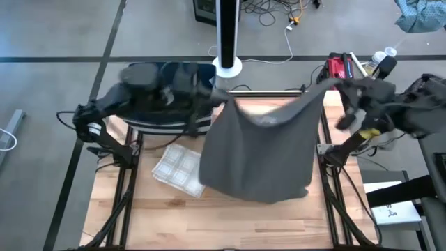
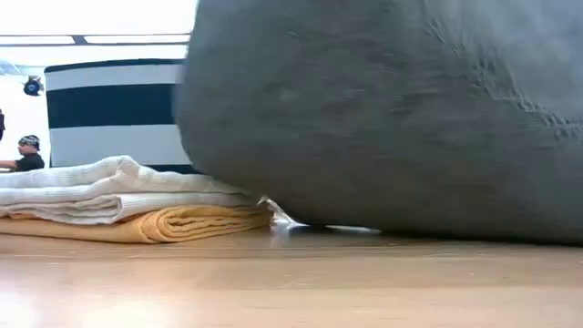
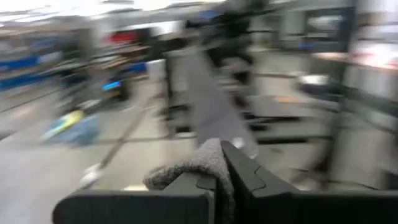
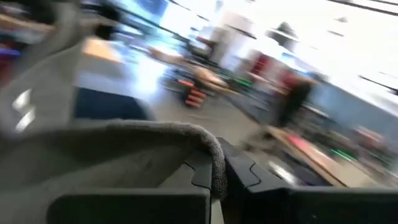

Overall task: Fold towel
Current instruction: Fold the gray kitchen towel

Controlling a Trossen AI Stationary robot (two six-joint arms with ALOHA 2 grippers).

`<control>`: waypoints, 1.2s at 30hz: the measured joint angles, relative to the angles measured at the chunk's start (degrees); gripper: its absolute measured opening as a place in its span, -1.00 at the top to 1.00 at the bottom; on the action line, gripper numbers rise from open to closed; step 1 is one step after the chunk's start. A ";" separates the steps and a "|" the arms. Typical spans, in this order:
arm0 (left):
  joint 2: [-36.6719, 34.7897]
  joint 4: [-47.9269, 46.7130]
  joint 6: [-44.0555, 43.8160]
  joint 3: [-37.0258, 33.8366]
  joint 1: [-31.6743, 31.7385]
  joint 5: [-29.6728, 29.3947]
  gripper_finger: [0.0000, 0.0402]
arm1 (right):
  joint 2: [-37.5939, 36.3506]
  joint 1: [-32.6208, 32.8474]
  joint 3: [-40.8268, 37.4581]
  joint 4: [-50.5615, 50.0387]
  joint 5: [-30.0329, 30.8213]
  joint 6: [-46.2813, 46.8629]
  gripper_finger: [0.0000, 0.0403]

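1. At the far left we see the left arm reaching in over the far edge of the wooden surface [image 1: 244, 216]; its left gripper [image 1: 221, 97] is raised above the surface at the grey towel's left top corner.
2. In the left wrist view the left gripper [image 3: 219, 171] has its fingers [image 3: 245, 171] pressed together, pinching a bunched corner of the grey towel [image 3: 186, 168] between them.
3. On the surface to the left, near the frame rail, we see a pale, quilted folded cloth [image 1: 178, 167], partly covered by the hanging towel's lower left edge.
4. From the low view, a stack of folded towels [image 2: 118, 196] sits on the surface at left: white ones on top and a yellow one at the bottom.
5. The grey towel [image 1: 261, 146] hangs in the middle as a wide sheet, stretched between both arms along its top edge; its lower edge rests on the surface and, in the low view, the towel [image 2: 392, 118] fills most of the frame.
6. At the right, the right gripper [image 1: 327, 85] holds the towel's right top corner, raised above the far right side of the surface.
7. In the right wrist view the right gripper [image 4: 219, 171] has its fingers [image 4: 245, 174] closed on the towel's hem [image 4: 214, 155].
8. In the room behind, at far left in the low view, we see a person [image 2: 23, 155] in dark clothing.
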 joint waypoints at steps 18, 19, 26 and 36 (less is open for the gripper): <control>-0.60 26.42 -18.57 -7.99 12.55 22.85 1.00 | -3.22 -4.82 -1.09 -5.47 0.58 14.08 0.99; -0.65 23.46 -18.50 -6.29 11.66 24.66 1.00 | -3.24 -4.82 -1.09 -5.49 -3.35 14.91 0.99; -0.59 -3.78 -10.74 0.72 2.56 22.05 1.00 | -0.54 -4.82 -1.11 -5.93 -28.59 18.58 0.99; -0.59 -7.82 -3.20 8.14 -10.21 17.56 1.00 | 3.17 -2.93 -1.18 12.79 -59.03 2.89 0.99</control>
